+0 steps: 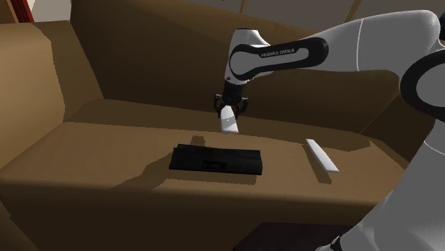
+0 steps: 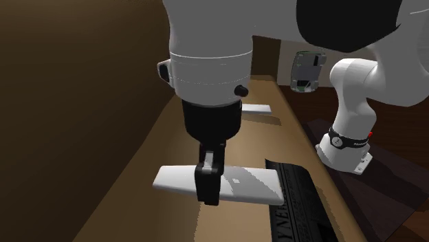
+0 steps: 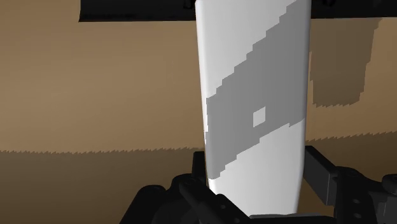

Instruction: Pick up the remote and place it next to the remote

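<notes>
A white remote [image 1: 228,123] [image 2: 247,185] [image 3: 254,114] hangs above the brown sofa seat [image 1: 107,150], clasped across its width by my black gripper [image 1: 227,113] [image 2: 210,184] [image 3: 254,194], which is shut on it. A finger [image 3: 321,178] presses each long side. A second white remote [image 1: 321,155] [image 2: 256,109] lies flat on the seat, towards the shoulder view's right. To the left of that remote in the same view lies a flat black slab [image 1: 216,158] [image 2: 299,203] [image 3: 133,9] with ribbed sides.
The sofa's backrest [image 1: 164,57] rises behind the gripper and an armrest [image 1: 32,85] closes the shoulder view's left. My white arm base [image 2: 344,144] stands on dark floor beyond the seat's front edge. Bare seat lies left of the black slab.
</notes>
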